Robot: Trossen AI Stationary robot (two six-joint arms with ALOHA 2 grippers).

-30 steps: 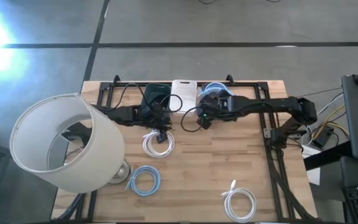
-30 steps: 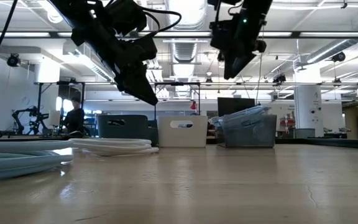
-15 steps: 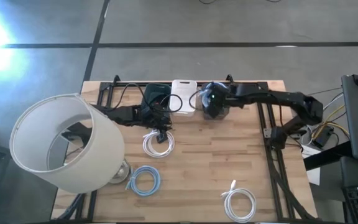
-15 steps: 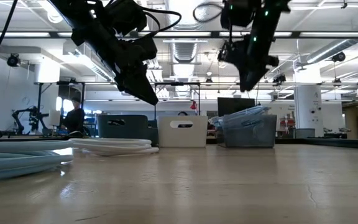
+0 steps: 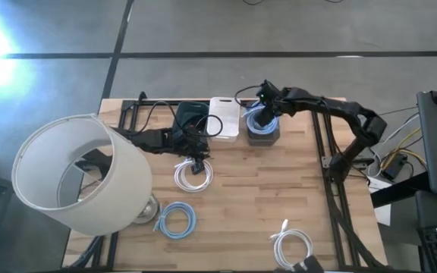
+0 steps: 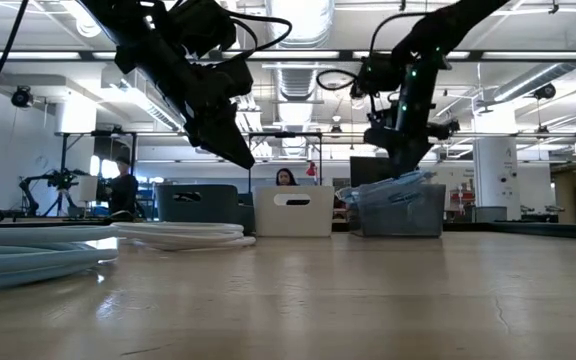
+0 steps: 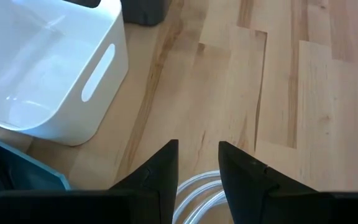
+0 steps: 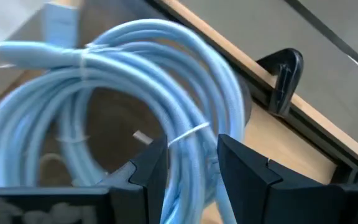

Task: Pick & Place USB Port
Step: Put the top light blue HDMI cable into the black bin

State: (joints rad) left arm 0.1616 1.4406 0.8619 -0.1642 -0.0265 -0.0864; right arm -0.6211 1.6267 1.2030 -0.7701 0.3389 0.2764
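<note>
My right claw hangs over the grey bin at the far edge of the bench, fingers spread with a narrow gap and gripping nothing. Directly below it, inside that bin, lies the coiled light-blue USB cable, bound with a thin tie; the coil fills most of the right wrist view and part of it rises above the bin's rim. The white bin stands just beside the grey bin, and the dark green bin stands on the white bin's other side. My left claw hovers above a white coiled cable near the bench's middle, fingers parted and empty; the left wrist view shows that coil's loops between the fingertips and the white bin's slotted wall ahead. A second light-blue coil and another white coil lie apart on the near half of the bench. A large white lampshade covers the bench's left end.
</note>
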